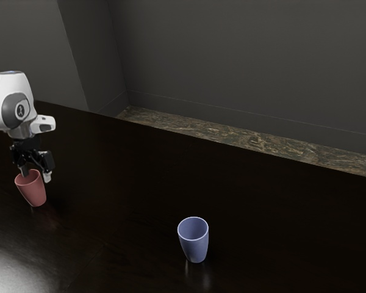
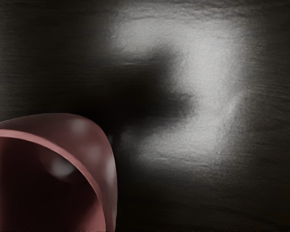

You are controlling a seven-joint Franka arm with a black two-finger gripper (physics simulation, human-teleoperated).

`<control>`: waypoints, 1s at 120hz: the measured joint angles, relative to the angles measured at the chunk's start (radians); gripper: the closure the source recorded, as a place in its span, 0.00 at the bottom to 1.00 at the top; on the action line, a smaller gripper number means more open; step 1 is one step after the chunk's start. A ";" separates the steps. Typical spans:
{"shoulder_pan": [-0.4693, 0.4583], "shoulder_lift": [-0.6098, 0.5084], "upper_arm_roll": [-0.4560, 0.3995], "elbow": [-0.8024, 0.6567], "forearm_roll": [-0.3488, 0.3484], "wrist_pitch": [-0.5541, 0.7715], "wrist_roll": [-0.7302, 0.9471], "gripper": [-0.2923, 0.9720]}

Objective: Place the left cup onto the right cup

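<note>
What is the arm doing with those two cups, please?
The arm's gripper is down at the rim of the red cup, at the exterior view's left of the dark table. The blue cup stands upright, apart, further toward the exterior view's right. Nothing is stacked yet.

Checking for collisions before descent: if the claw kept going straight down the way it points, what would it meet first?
Most likely the rim of the tapered pink cup right beneath the claw, though depth is unclear.

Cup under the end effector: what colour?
Pinkish red; the cup shows best in the exterior view.
</note>
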 joint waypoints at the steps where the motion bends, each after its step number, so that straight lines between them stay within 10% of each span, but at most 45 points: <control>1: 0.000 0.000 0.000 0.000 0.000 0.000 0.000 0.23; 86: 0.001 0.057 0.000 -0.003 0.001 0.050 -0.012 0.24; 120: 0.000 0.057 0.001 -0.003 0.023 0.067 -0.014 0.70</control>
